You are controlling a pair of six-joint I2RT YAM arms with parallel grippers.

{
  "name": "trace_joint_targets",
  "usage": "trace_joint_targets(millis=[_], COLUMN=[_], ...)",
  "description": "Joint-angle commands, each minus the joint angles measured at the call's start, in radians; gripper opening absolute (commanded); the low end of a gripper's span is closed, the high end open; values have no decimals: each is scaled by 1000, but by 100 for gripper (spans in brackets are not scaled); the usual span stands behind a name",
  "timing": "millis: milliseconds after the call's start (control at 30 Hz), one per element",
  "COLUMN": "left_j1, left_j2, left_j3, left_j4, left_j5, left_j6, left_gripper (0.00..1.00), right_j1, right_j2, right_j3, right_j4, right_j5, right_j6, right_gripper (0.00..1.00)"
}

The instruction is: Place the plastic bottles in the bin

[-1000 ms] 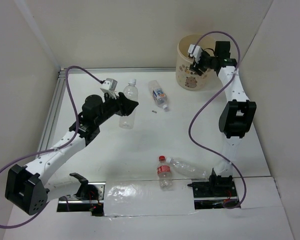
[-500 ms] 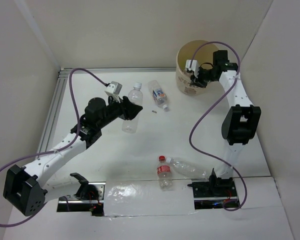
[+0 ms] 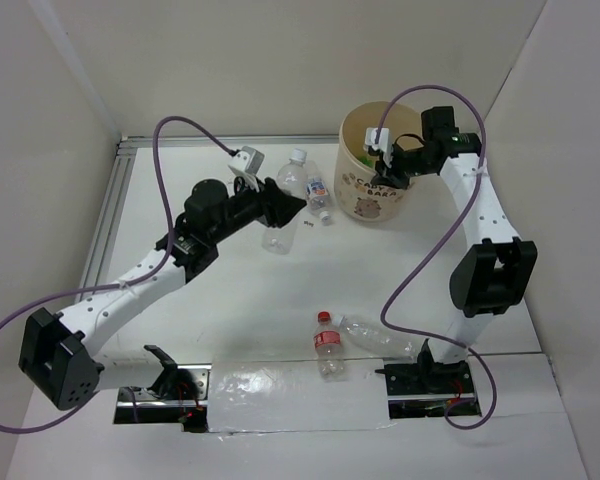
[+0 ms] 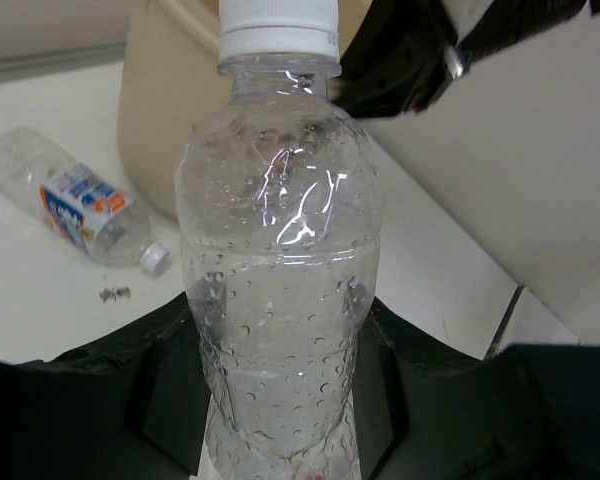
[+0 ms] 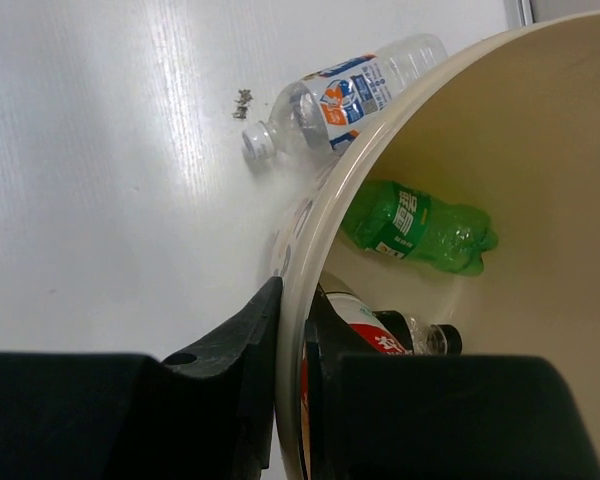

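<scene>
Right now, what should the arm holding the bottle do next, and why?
Probably swing the left hand rightward over the bin: it grips the clear white-capped bottle just beside it, and the right hand pinches the rim.

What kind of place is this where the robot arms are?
Most likely a robot test booth, not a home: two robot arms bolted to a white table, plain panels walling it in, plastic bottles and a bin set out.

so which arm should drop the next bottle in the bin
Left. The left gripper holds the white-capped clear bottle right beside the bin; the right gripper is shut on the bin's rim, with no bottle.
</scene>
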Motion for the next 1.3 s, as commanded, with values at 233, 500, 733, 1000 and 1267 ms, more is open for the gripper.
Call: trace_joint_targets(millis=[233, 500, 733, 1000, 1267], left_j1=[-12, -21, -43, -92, -110], left_j2=[194, 389, 512, 680, 843], left_j3=[331, 535, 664, 873, 990], left_j4=[198, 242, 291, 273, 149], left_j5=[-17, -27, -27, -18, -30], left_j6=[14, -61, -124, -146, -124], left_gripper=[0, 0, 2, 3, 53], right_j1=[20, 39, 39, 30, 10], right_j2=[-279, -343, -392, -604, -754], right_j3=[-209, -316, -348, -391, -408], right_j4=[-51, -127, -88, 54, 96], right_j5=[-46, -55, -55, -43, 40], right_j6=[-79, -117, -91, 36, 215], right_gripper=[16, 56, 100, 100, 100])
